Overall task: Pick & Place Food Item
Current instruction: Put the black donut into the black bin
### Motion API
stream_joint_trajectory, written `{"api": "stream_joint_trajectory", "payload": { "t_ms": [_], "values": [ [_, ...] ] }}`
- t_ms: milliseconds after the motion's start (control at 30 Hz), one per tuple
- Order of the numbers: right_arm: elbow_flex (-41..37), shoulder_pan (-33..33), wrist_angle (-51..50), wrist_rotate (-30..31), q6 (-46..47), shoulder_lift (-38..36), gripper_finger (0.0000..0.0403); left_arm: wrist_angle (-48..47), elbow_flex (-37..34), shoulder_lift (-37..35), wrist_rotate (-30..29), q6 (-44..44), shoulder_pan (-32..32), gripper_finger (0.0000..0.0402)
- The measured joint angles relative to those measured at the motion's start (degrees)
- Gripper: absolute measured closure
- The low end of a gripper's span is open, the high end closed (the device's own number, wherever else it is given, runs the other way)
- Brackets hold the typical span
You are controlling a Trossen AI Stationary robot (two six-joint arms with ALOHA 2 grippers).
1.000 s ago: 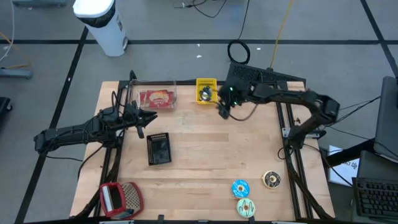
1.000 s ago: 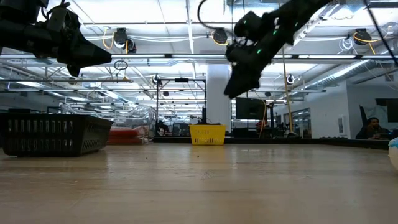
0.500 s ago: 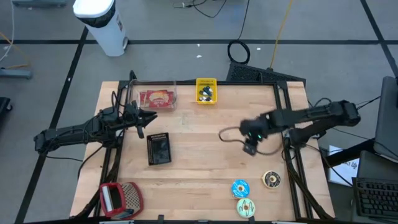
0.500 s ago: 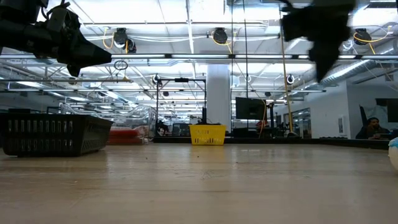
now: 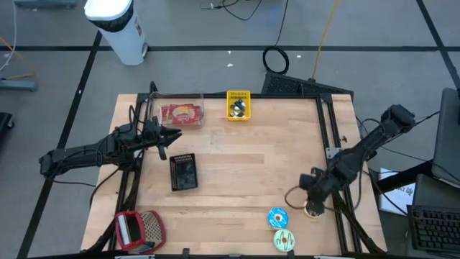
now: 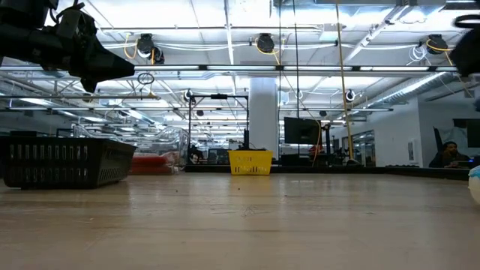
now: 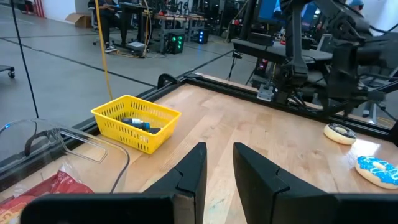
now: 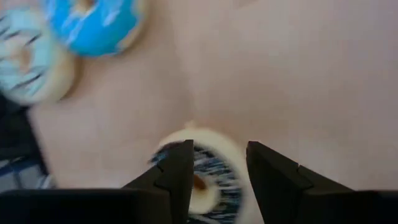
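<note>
right gripper (image 8: 217, 163) of mine hangs low over the table's (image 5: 244, 158) near right corner, fingers (image 8: 177, 167) spread apart and straddling the dark-striped donut (image 8: 211, 171) without clearly touching it; nothing is gripped. that donut (image 5: 314, 208) lies by the table's right edge, with the blue donut (image 5: 277, 217) just beside it and a pale green-blue donut (image 5: 284, 240) nearer the front edge. my left gripper (image 5: 162, 134) waits above the left side of the table, fingers narrow, close to the clear container (image 5: 177, 113). a yellow basket (image 5: 238, 104) sits at the far edge, a black basket (image 5: 183, 172) nearer the middle.
</note>
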Motion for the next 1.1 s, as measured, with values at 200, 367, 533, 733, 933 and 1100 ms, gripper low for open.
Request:
{"api": "stream_joint_trajectory", "payload": {
  "t_ms": [200,367,533,733,933,1100],
  "values": [
    [-3.6,7.9,2.7,0.2,7.3,1.0,0.0286,0.0,0.0,0.0,0.0,0.0,0.0,0.0323],
    [-6.8,10.9,5.3,2.9,10.1,1.1,0.0291,0.0,0.0,0.0,0.0,0.0,0.0,0.0323],
    [-12.7,12.3,16.3,3.5,10.5,0.8,0.0285,0.0,0.0,0.0,0.0,0.0,0.0,0.0323],
    [-15.4,12.3,14.0,3.4,12.7,1.0,0.0308,0.0,0.0,0.0,0.0,0.0,0.0,0.0323],
    [-15.5,12.1,16.0,3.7,13.3,0.0,0.0363,0.0,0.0,0.0,0.0,0.0,0.0,0.0323],
    [-15.9,10.9,21.5,7.6,9.5,-4.1,0.0395,0.0,0.0,0.0,0.0,0.0,0.0,0.0323]
  ]
}}
